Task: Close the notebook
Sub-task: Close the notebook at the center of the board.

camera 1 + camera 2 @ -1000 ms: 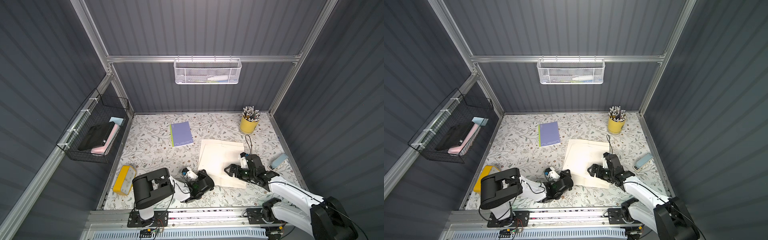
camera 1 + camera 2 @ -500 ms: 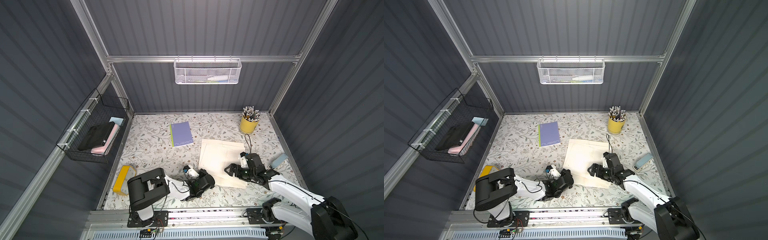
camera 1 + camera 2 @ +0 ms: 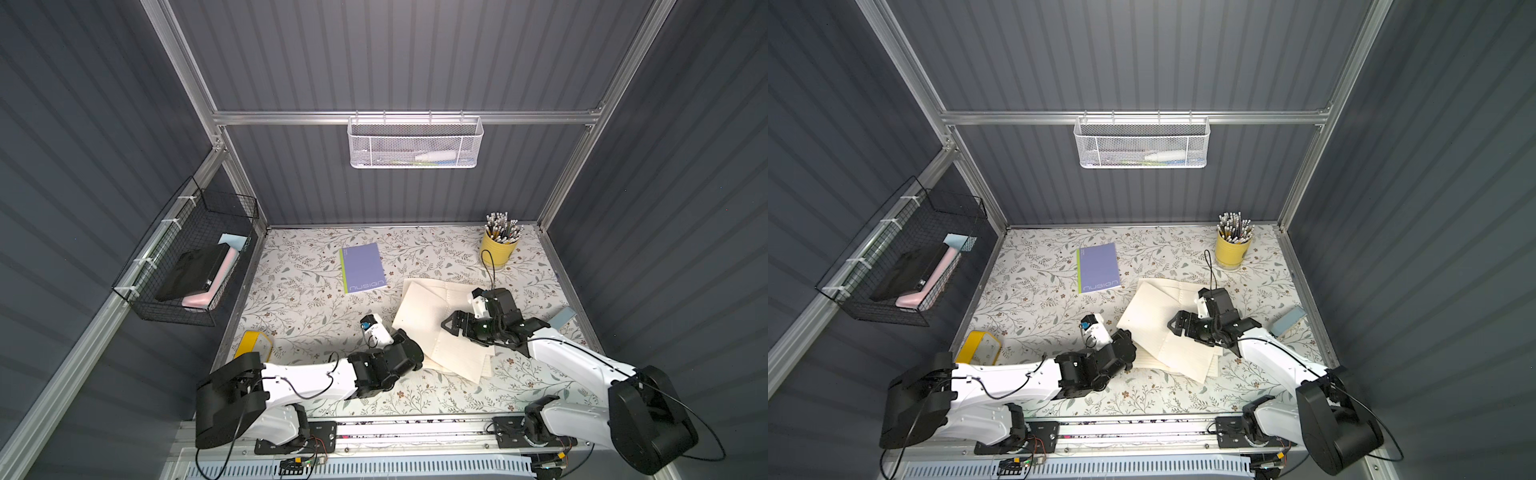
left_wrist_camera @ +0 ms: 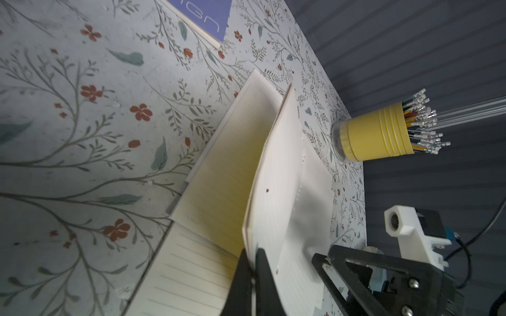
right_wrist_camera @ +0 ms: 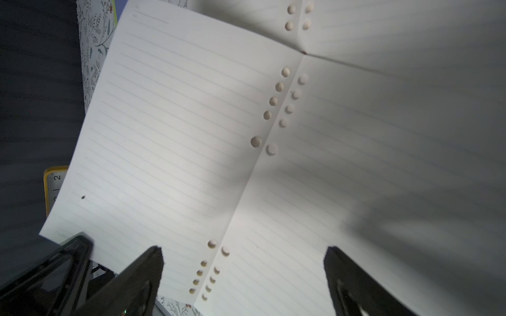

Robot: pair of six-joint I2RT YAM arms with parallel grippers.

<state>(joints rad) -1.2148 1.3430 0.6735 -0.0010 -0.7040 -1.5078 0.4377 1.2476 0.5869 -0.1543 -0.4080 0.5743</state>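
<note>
L claw (image 4: 252, 250) now pinching notebook (image 4: 276, 175) pg, raised

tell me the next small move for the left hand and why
Probably carry the left hand a little way over the fold toward the right hand. It is shut on the lifted edge of the open cream lined notebook, and that half stands tilted, not yet folded onto the other.

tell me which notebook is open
The cream lined notebook near the front, one leaf pinched by the left gripper; the purple notebook behind it lies closed.
</note>
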